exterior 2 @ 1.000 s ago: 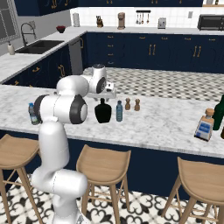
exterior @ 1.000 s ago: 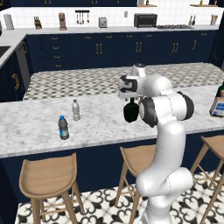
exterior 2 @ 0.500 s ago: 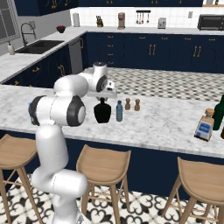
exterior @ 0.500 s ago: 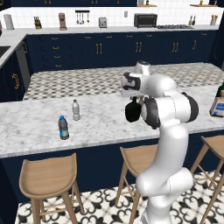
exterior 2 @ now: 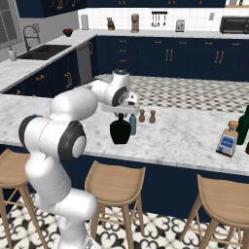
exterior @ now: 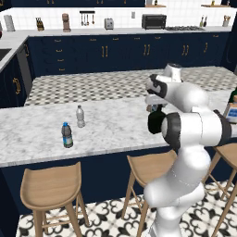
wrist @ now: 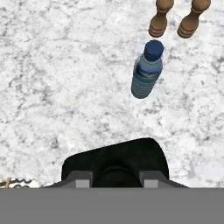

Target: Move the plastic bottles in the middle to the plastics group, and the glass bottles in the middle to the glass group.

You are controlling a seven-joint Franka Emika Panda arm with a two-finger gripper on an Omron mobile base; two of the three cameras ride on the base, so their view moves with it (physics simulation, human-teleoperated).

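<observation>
Item: squat black bulbous glass bottle (exterior 2: 120, 132), mid-counter, neck clenched in two-finger gripper (wrist: 113, 178), already being moved; slim blue plastic bottle (wrist: 147, 71) beside it and square pale-labelled bottle (exterior 2: 227, 140) likewise unsorted.

Even bright rendered light, soft faint shadows, no glare, sharp w/ slight pixelation, no edge distortion

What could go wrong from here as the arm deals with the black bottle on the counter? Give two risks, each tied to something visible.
1. The pincer is shut on the narrow neck of the squat black bottle; the heavy bulb hangs below, so it may swing or slip.
2. The slim blue bottle stands close beside it, with two brown shakers just behind; a sideways lift could topple them.
</observation>
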